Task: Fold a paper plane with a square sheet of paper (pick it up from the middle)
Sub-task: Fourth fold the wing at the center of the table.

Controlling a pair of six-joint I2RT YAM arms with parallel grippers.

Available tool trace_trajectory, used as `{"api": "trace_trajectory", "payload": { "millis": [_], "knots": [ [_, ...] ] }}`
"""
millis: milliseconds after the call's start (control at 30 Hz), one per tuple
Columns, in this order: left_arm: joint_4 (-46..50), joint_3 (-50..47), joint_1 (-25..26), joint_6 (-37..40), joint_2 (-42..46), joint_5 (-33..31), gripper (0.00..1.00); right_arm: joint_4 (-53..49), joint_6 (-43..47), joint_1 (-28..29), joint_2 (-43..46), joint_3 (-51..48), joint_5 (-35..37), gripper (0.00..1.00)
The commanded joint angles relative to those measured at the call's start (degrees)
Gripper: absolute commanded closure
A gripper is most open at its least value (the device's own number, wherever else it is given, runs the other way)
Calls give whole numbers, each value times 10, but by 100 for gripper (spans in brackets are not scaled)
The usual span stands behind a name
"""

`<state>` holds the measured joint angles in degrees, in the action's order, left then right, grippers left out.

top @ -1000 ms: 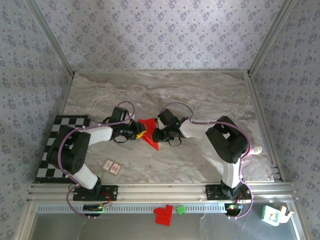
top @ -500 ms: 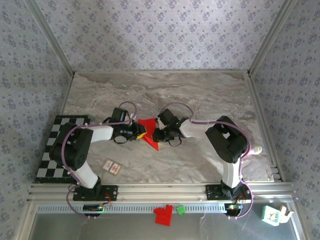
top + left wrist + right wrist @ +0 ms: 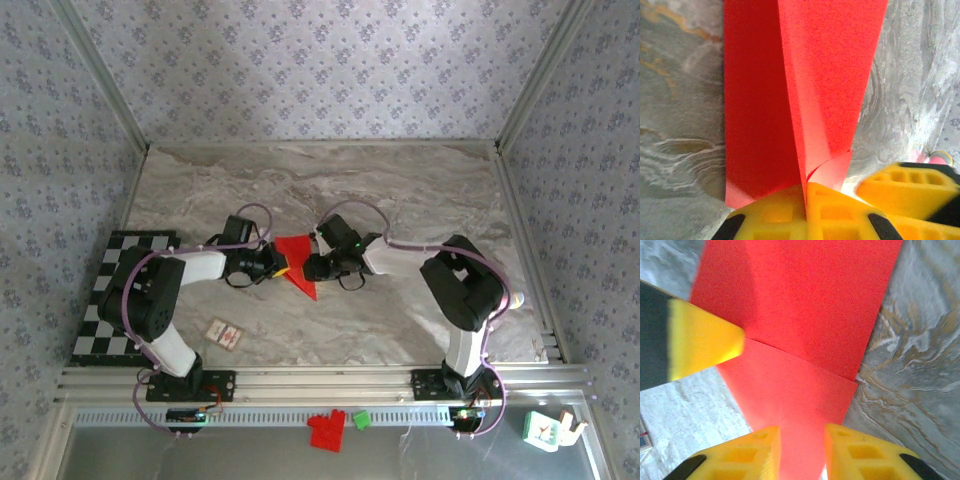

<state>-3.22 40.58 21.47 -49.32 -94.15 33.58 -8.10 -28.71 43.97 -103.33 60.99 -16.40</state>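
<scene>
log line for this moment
left jaws: shut on creased bright red paper sheet | right jaws: open over it | stage: partly folded

bright red paper [image 3: 298, 262], yellow finger pads [image 3: 770, 216], grey marbled table [image 3: 400, 190], black-and-white checkerboard [image 3: 100, 300] at 8 o'clock, lilac flowery walls [image 3: 300, 70]

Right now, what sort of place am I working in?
Probably a robot test booth, not a home: patterned wall panels in metal framing enclose a marble-look table, and a checkerboard lies at its left edge.

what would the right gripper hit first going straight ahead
The square sheet of paper, already between the right gripper's parted fingers; past it, the marbled table top.
</scene>
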Motion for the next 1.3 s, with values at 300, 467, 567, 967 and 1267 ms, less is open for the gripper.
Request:
{"api": "trace_trajectory", "payload": {
  "millis": [300, 467, 567, 967, 1267],
  "knots": [
    [163, 70, 48, -120, 63, -156, 97, -18, 64, 92, 60, -22, 258, 53],
    [183, 83, 52, -152, 51, -168, 97, -1, 83, 127, 28, -10, 268, 52],
    [184, 84, 54, -162, 45, -162, 97, 9, 90, 137, 11, -4, 267, 54],
    [183, 82, 54, -182, 44, -148, 97, 39, 110, 139, -29, 13, 252, 66],
    [167, 71, 52, -210, 45, -131, 96, 47, 113, 139, -39, 13, 269, 66]
  ]
}}
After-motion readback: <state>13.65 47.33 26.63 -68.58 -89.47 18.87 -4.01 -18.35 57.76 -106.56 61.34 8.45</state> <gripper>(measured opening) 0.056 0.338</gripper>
